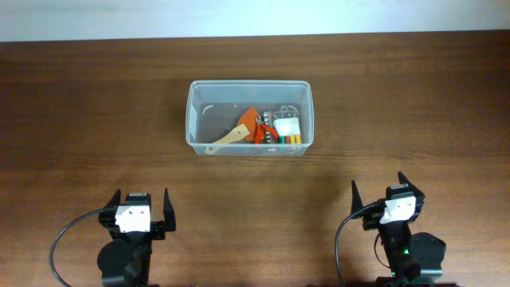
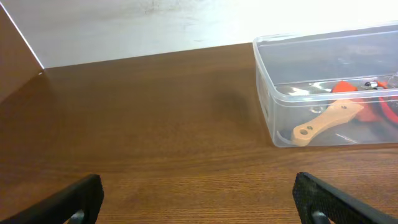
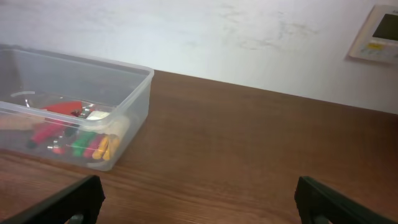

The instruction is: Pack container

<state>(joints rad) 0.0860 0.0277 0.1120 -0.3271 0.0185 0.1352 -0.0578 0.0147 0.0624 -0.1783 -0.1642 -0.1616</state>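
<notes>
- The left hand [image 1: 142, 194] sits at the near edge of the tabletop [image 1: 72, 112], on the left. Its two dark fingers [image 2: 78, 198] are spread wide apart, with nothing between them and nothing touching them.
- The right hand [image 1: 377, 182] sits at the near edge on the right. It is opened just as wide, its fingers [image 3: 71, 200] closing on nothing and resting on nothing.
- A black cable [image 1: 57, 249] loops out beside the left arm's base, and a second cable [image 1: 341, 239] loops beside the right arm's base.
- Bare brown wood lies between both hands and the container [image 1: 249, 82], which is well apart from either hand.
- The container stands upright and lidless on the tabletop, further back and roughly midway between the two hands. It is ahead and to the right of the left hand, and ahead and to the left of the right hand.
- Inside it, a wooden spatula [image 1: 229, 136] lies slanted across the floor with its handle toward the near left corner.
- An orange piece [image 1: 252, 121] lies over the spatula's far end, with a red item [image 1: 266, 132] just beside it.
- A small clear packet [image 1: 288, 130] of coloured pieces lies in the right end of the container.
- The left end of the container's floor is bare.
- Beyond the tabletop's far edge is a pale wall [image 3: 205, 37], with a light panel [image 3: 375, 34] on it at the right.
</notes>
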